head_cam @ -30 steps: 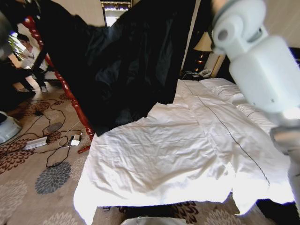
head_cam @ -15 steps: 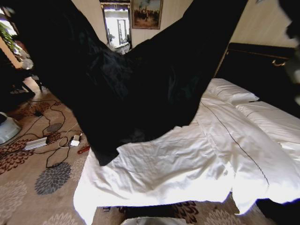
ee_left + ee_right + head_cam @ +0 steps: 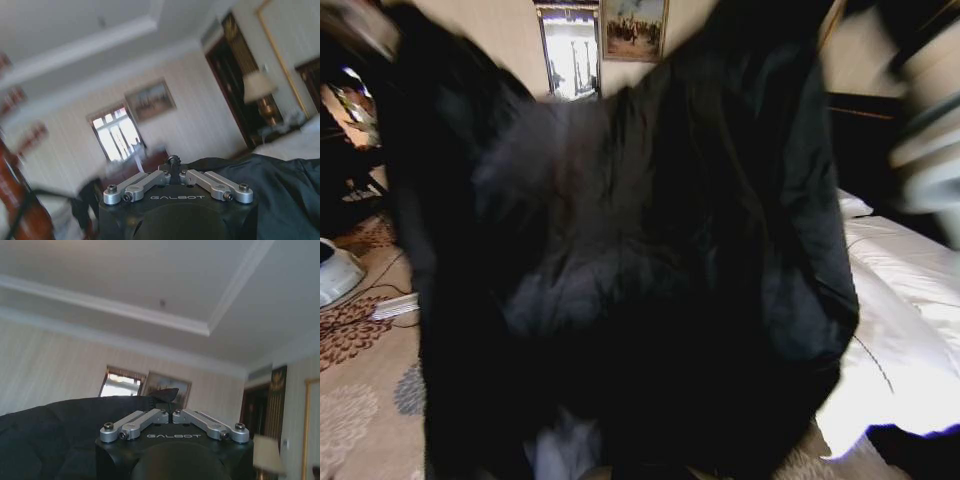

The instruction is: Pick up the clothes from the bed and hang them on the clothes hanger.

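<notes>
The large black soft coat-like garment [image 3: 650, 270] now hangs closer, hiding more of the white-duveted bed [image 3: 910, 350]. Left gripper [image 3: 173, 165] and right gripper [image 3: 170, 402] each pinch its fabric, raised high

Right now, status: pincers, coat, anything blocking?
Left pincer shut on the clothes. Right pincer shut on them too. Coat held up, spread, off the bed. It blocks most of the head view.
</notes>
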Controlling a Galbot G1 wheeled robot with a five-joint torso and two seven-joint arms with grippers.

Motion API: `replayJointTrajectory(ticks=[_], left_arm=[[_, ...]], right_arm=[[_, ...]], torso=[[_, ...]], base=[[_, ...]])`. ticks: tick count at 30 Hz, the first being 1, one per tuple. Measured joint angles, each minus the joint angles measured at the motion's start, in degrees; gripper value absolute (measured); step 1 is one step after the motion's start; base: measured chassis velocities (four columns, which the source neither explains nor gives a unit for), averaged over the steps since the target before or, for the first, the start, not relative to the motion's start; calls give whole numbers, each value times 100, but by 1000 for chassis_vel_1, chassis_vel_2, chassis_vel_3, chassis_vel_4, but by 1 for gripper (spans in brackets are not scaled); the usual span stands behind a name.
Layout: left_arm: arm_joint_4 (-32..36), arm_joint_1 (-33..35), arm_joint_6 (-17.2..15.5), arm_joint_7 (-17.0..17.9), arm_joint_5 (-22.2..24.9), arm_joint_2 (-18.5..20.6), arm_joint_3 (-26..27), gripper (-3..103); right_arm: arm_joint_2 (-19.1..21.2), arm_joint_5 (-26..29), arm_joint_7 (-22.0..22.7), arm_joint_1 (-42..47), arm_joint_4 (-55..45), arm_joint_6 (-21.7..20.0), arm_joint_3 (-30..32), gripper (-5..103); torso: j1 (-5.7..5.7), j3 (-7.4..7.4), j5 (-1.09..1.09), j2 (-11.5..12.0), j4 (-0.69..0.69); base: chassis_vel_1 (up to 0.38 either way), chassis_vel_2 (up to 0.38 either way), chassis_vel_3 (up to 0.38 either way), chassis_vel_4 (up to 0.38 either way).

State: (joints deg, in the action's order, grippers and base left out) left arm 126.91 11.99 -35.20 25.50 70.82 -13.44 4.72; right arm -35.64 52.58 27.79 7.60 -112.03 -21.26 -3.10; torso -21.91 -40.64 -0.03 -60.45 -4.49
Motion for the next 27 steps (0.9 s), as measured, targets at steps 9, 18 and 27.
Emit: replayJointTrajectory(ticks=[9,18,27], left_arm=[[-2288,929,-7,-69,-1527,-2166,-1051,1],[-3978,768,209,-49,-2172,-3789,-1361,1],[-5226,302,370,-7,-2304,-4946,-1570,1]], right_arm=[[-1738,-1878,-583,420,2663,775,-1209,0],[-3416,-2783,-1002,316,4931,1613,-1576,0],[-4183,-3671,-1248,194,6310,2225,-1331,0]], torso=[[-1,0,0,1,1],[1,1,2,1,8],[3,3,3,0,-1]], base=[[0,0,0,0],[0,0,0,0],[0,0,0,0]])
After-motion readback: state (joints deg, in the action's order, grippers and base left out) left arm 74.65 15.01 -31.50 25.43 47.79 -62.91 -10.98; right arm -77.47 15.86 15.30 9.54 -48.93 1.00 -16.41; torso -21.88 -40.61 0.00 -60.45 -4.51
